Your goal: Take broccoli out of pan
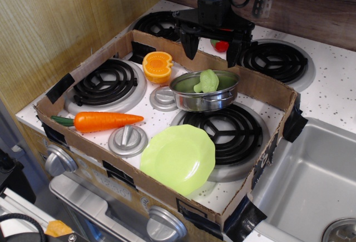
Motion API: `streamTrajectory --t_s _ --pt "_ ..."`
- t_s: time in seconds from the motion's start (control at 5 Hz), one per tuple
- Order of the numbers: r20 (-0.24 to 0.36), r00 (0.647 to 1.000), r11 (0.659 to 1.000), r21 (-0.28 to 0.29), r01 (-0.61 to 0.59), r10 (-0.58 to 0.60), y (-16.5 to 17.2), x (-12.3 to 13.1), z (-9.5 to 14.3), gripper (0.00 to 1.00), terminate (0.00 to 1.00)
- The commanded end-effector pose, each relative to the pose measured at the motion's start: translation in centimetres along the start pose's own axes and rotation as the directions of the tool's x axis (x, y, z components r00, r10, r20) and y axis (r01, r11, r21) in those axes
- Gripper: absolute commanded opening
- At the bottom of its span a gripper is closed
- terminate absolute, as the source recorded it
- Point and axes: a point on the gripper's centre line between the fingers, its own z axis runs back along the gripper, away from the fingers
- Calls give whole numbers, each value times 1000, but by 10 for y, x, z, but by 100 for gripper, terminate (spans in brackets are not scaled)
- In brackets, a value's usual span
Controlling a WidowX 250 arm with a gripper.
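Observation:
The broccoli (pixel 207 80), a small light-green lumpy toy, sits inside the pan (pixel 189 97), a shiny steel pot on the toy stove's right front burner area. My gripper (pixel 212 51) hangs just above and behind the pan, over the cardboard rim. Its two black fingers are spread wide apart and hold nothing. It does not touch the broccoli or the pan.
A cardboard tray wall (pixel 261 83) rings the stove top. Inside it lie an orange half (pixel 157 65), a carrot (pixel 103 121), a lime-green plate (pixel 179 157) and two grey stove knobs (pixel 128 139). A red toy (pixel 221 45) lies behind the gripper. A sink (pixel 311 175) is at the right.

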Motion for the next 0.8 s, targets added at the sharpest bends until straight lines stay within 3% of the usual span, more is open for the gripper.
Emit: streamTrajectory --t_s 0.0,0.2,0.6 --pt "20 999 998 38 -40 40 1 -7 3 100 0" --pt "14 1000 999 27 -17 17 6 -15 -10 100 0" --pt "63 998 999 27 -17 16 7 -20 -17 100 0"
